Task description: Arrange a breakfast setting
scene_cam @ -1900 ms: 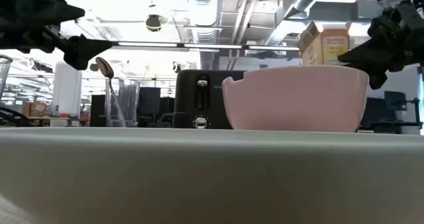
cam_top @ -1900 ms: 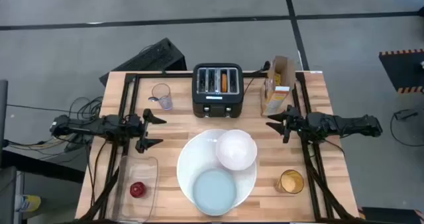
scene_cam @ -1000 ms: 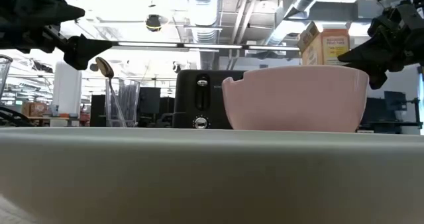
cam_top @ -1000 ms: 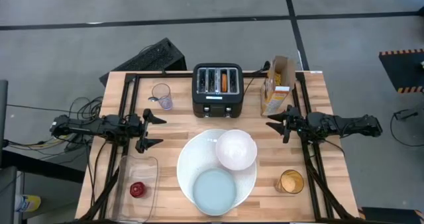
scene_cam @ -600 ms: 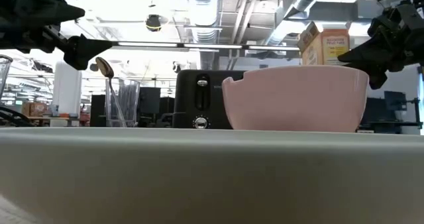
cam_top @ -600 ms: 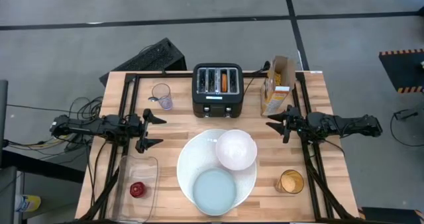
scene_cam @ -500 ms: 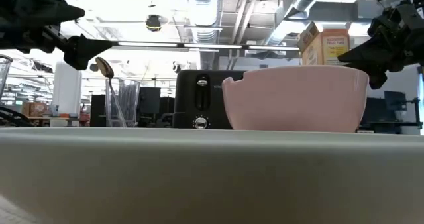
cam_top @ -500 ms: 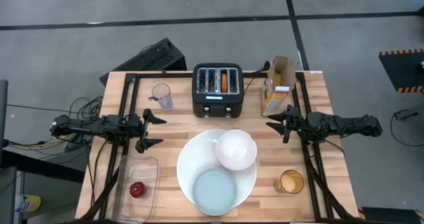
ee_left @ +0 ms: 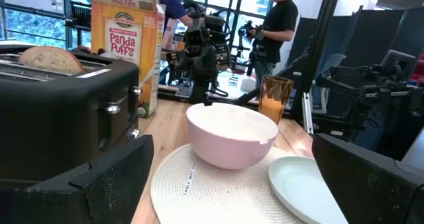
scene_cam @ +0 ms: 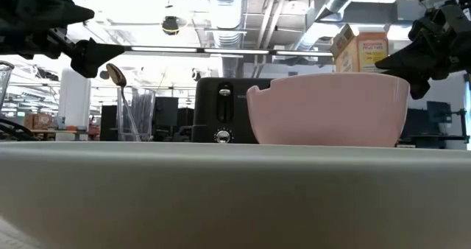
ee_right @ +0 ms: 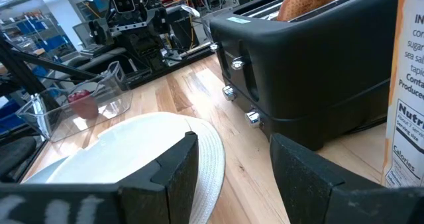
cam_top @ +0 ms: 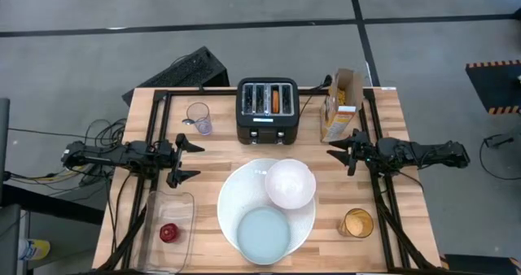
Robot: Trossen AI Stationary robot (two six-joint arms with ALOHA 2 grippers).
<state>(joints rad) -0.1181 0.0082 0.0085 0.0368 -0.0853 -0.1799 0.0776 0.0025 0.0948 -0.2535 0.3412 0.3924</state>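
Two arms: both idle above the table, nothing held.
Left gripper (cam_top: 186, 159): fingers spread, left of the table mat (cam_top: 236, 189).
Right gripper (cam_top: 337, 154): fingers apart, beside the cereal box (cam_top: 342, 104).
Table mat: centre-front of table (cam_top: 155, 112), carries bowl (cam_top: 290, 183) and blue plate (cam_top: 264, 233).
Bagel (cam_top: 277, 101): sits in a toaster (cam_top: 266, 110) slot, top poking out.
Apple (cam_top: 168, 232): in clear tray (cam_top: 181, 206), front left.
Spoon (scene_cam: 114, 74): standing in a cup (cam_top: 198, 117).
Handling, bowl: looks rigid, glazed, likely slick and breakable; pinch the rim wall.
Handling, bagel: light, crusty, crushable; grip the exposed top gently.
Handling, apple: round, may roll; take across its middle.
Juice glass (cam_top: 356, 223): front right, spill risk.
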